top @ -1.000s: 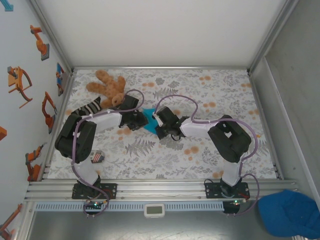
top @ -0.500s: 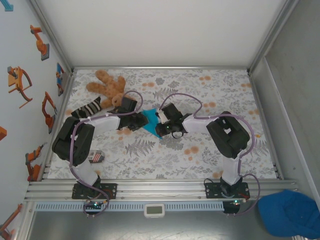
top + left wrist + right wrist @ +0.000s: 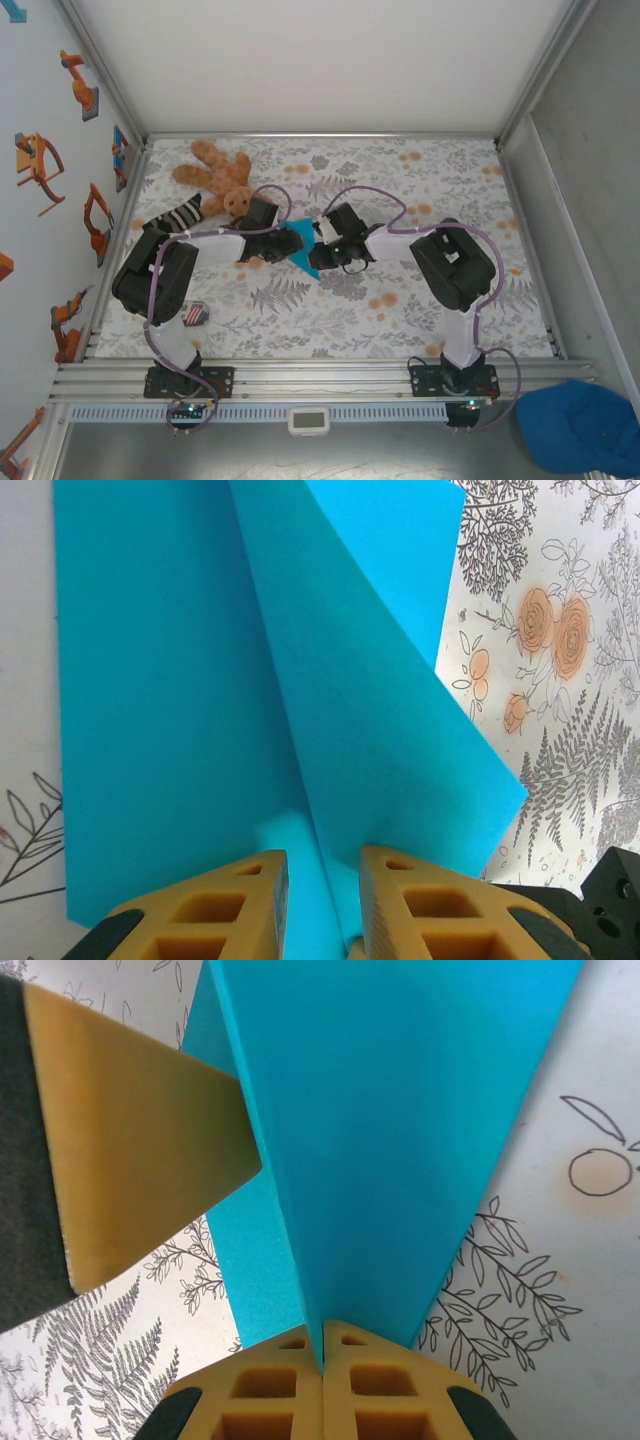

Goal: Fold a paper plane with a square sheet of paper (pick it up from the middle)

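Seen from above, two white-and-black robot arms reach in from the near edge of a table (image 3: 420, 300) covered in a grey and orange floral print, and their claws meet nose to nose near the middle. Between them lies the blue paper (image 3: 296, 243), a small bright cyan piece already creased into layers, resting on the tabletop just in front of a brown teddy bear (image 3: 215, 172). The left claw (image 3: 281, 244) comes at the paper from the left and the right claw (image 3: 314, 250) from the right. From the left wrist camera, the blue paper (image 3: 180, 680) lies mostly flat, with one flap lifted along a slanting crease and standing tilted toward the right. The left claw (image 3: 322, 900) has its two yellow fingers (image 3: 215, 910) a little apart, and the foot of that lifted flap runs down into the gap between them, so they straddle it rather than squeeze it. From the right wrist camera, the blue paper (image 3: 400, 1110) rises as a tall, tapering fold. The right claw (image 3: 322, 1365) has its yellow fingers (image 3: 265, 1390) pressed together, pinching the bottom edge of the fold. One yellow finger of the left claw (image 3: 130, 1130) shows at the left, just beside the paper. A striped sock (image 3: 175, 217) lies just behind the left arm, below the bear. A darker blue cap (image 3: 580, 425) sits off the table at the near right corner.
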